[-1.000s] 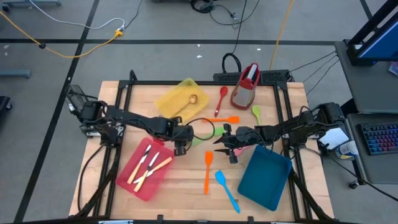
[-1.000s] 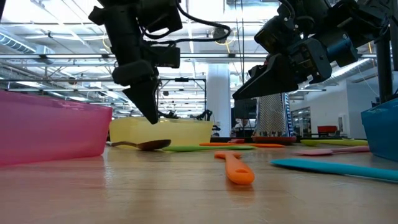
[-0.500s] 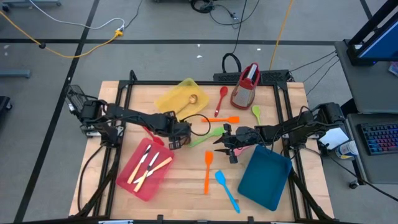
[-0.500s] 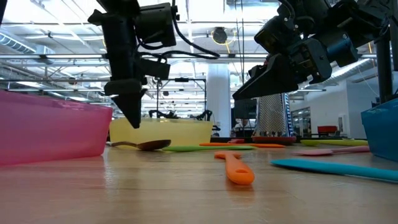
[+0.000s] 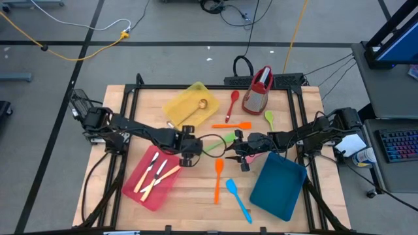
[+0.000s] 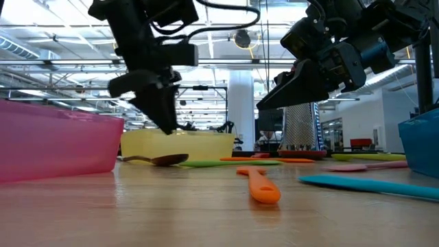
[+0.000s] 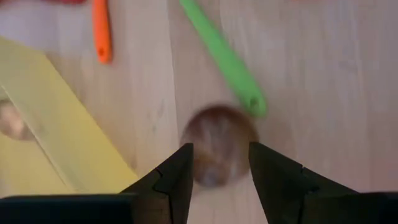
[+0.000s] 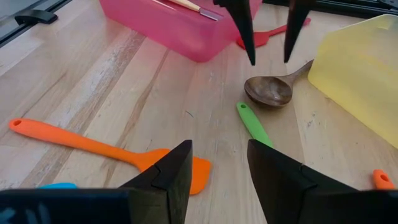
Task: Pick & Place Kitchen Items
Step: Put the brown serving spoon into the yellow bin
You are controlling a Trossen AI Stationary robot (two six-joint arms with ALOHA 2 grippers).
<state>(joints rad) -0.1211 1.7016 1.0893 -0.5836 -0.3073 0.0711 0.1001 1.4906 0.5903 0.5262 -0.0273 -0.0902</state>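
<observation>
The left claw (image 5: 190,158) hangs open, empty, directly above the bowl of a wooden spoon (image 8: 272,89) lying on the worktop (image 5: 189,196); a green spatula (image 7: 227,61) lies just beyond it. The right claw (image 5: 230,151) hovers open and empty nearby, over an orange spatula (image 5: 217,180).

By my reading the job is under halfway: some cutlery sits in the pink tray (image 5: 140,192), one spoon in the yellow tray (image 5: 176,101), the blue tray (image 5: 277,189) looks bare. Several utensils remain loose.

The worktop is pale wood; behind it, a large bright hall.
</observation>
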